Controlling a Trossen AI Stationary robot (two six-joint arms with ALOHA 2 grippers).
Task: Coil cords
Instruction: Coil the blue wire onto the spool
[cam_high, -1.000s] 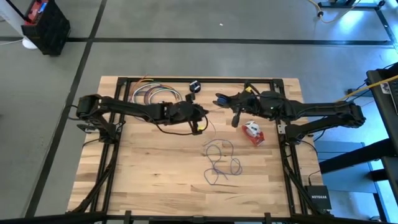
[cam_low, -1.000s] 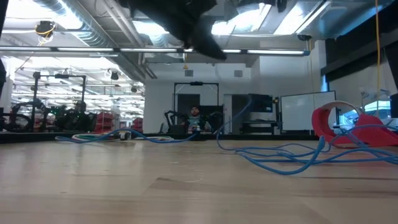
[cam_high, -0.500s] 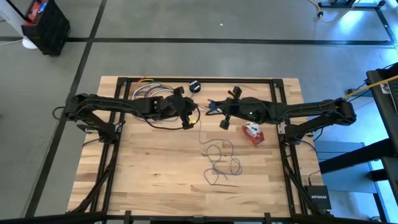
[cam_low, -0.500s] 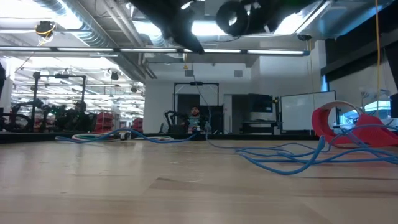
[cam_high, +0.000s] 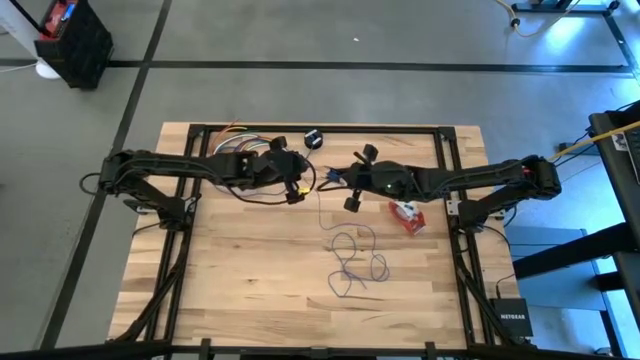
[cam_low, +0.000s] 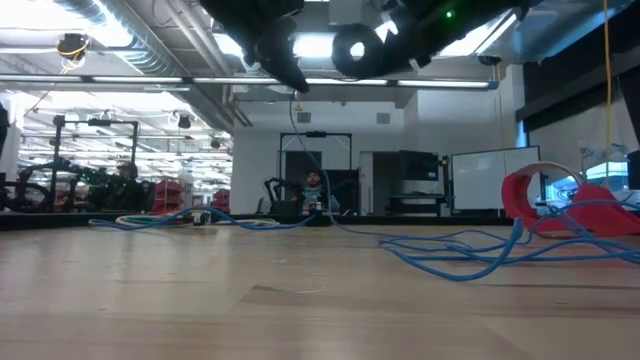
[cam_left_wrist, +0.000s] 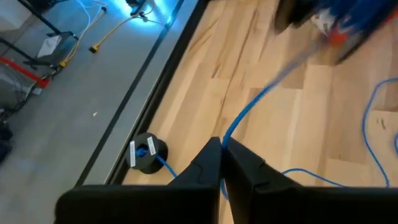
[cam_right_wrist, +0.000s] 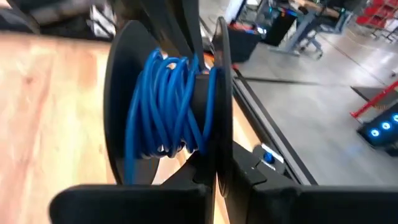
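Note:
A thin blue cord (cam_left_wrist: 249, 106) runs from a black round puck (cam_left_wrist: 147, 153), which lies flat on the table near its far edge, through my shut left gripper (cam_left_wrist: 221, 152) and on to a black spool (cam_right_wrist: 168, 106) wound with blue cord. My right gripper (cam_right_wrist: 217, 180) holds that spool above the table's middle (cam_high: 340, 180), close to my left gripper (cam_high: 298, 190). Loose loops of the cord (cam_high: 355, 258) lie on the table nearer the front. A red tape dispenser with a roll of tape lies to their right. My left gripper pinches the thin blue cord (cam_left_wrist: 225, 138) between its two fingertips, at a stretch between the puck and the spool. The fingers slant downward from the table's left. That stretch is lifted clear of the table and runs fairly straight toward the spool. My right gripper pinches one round flange of the spool at its rim (cam_right_wrist: 219, 140) between its two fingers, coming nearly level from the table's right. The spool is lifted clear of the table, and its wound cord (cam_right_wrist: 163, 99) sits beside the fingers.
A coil of coloured cables (cam_high: 243, 152) lies at the far left of the table, under my left arm. A black frame (cam_high: 440, 150) runs along the table's edges. The near half of the wooden top (cam_high: 270, 290) holds only the loose cord loops.
Both grippers have moved toward the table's left edge. My right gripper has sunk with the spool, which now shows at the top of the low view. My left gripper has risen a little with the cord. The loops on the table have kept their place.

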